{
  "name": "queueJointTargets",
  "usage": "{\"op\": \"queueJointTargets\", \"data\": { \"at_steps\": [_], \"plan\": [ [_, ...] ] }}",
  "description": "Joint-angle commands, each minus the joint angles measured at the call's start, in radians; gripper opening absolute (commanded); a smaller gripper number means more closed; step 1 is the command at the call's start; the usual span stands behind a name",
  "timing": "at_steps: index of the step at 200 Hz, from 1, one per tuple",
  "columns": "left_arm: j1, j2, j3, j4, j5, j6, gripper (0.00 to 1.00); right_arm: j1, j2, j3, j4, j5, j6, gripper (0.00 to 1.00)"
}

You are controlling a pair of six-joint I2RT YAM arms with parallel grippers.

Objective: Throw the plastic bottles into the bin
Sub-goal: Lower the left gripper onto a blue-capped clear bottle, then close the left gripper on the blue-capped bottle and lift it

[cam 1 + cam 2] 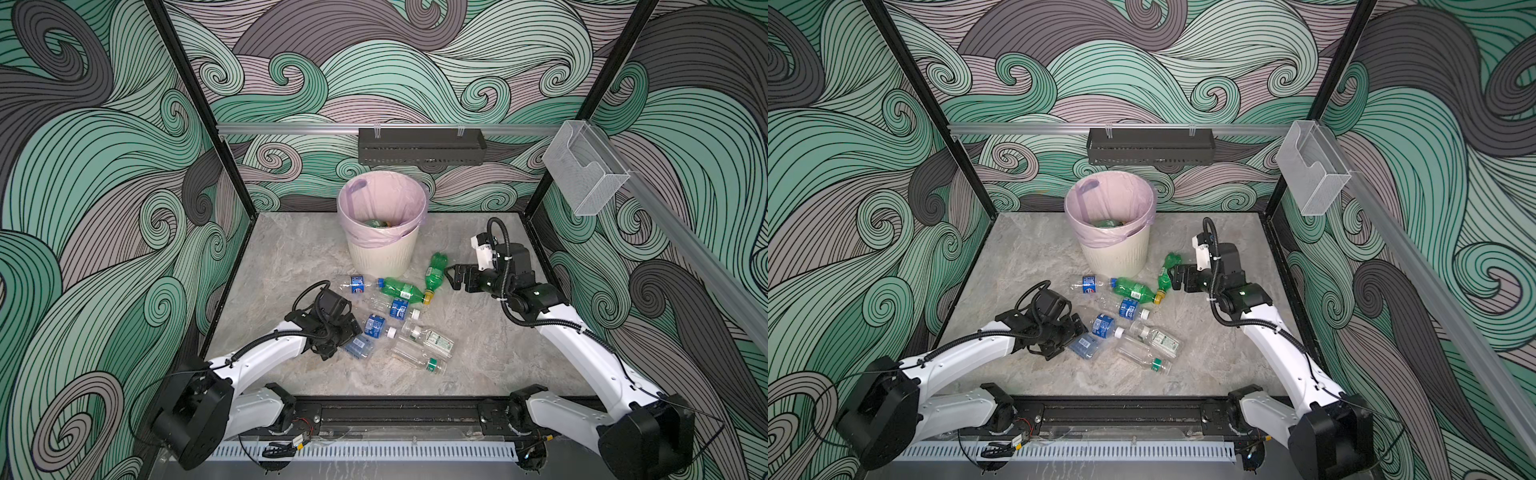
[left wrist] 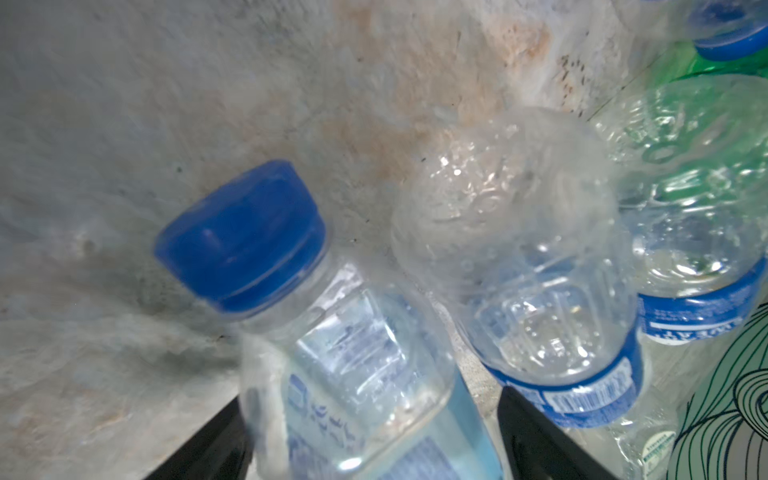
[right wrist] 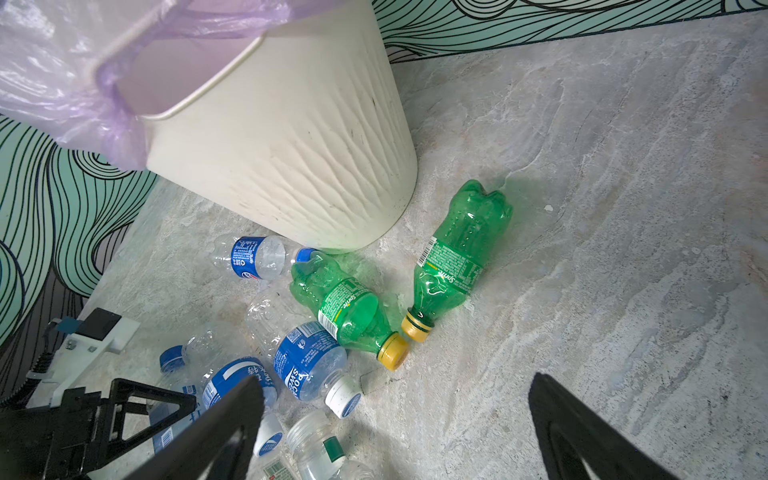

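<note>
Walls patterned with swirling green, grey and mauve waves close in a grey marbled bench. At the back of the bench stands the round cream ribbed plastic bin, lined with a pale pink bag folded over its rim. The plastic bottles lie scattered just in front of the bin. Two green yellow-capped bottles are nearest it, and clear blue-labelled ones lie farther out. At the far edge of the scatter from the bin, the left claw sits low over a clear blue-capped bottle. Its jaws are apart on either side of the bottle and are not visibly pinching it. The right claw hangs beside the bin, close to one green bottle, its jaws spread wide.
</note>
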Motion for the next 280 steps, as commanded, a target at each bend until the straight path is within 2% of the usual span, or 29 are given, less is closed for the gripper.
{"op": "queueJointTargets", "data": {
  "at_steps": [1, 24, 64, 94, 130, 168, 182, 209, 249, 280],
  "plan": [
    [-0.014, 0.022, 0.028, -0.005, -0.025, -0.008, 0.84, -0.005, -0.013, -0.02, 0.01, 0.023, 0.001, 1.0],
    [-0.014, 0.027, 0.042, -0.05, -0.044, 0.02, 0.75, -0.01, -0.016, -0.028, 0.01, 0.025, 0.001, 1.0],
    [-0.014, 0.039, 0.069, -0.164, -0.089, 0.11, 0.64, -0.012, -0.011, -0.032, 0.019, 0.018, 0.008, 1.0],
    [-0.014, 0.057, 0.084, -0.246, -0.144, 0.15, 0.64, -0.012, -0.006, -0.029, 0.024, 0.013, 0.012, 1.0],
    [-0.014, 0.092, 0.087, -0.256, -0.155, 0.205, 0.71, -0.011, -0.001, -0.034, 0.027, 0.008, 0.015, 1.0],
    [-0.015, 0.156, 0.13, -0.327, -0.204, 0.213, 0.66, -0.015, 0.002, -0.029, 0.021, 0.007, 0.014, 1.0],
    [-0.015, 0.142, 0.136, -0.336, -0.217, 0.215, 0.61, -0.015, 0.002, -0.029, 0.022, 0.009, 0.015, 1.0],
    [-0.015, 0.093, 0.154, -0.363, -0.239, 0.235, 0.58, -0.018, 0.009, -0.026, 0.023, 0.006, 0.015, 1.0],
    [-0.011, 0.01, 0.203, -0.465, -0.341, 0.246, 0.58, -0.018, 0.034, -0.02, 0.027, -0.01, 0.015, 1.0],
    [-0.005, -0.055, 0.235, -0.48, -0.414, 0.272, 0.58, -0.018, 0.051, -0.012, 0.011, -0.018, 0.003, 1.0]
  ]
}}
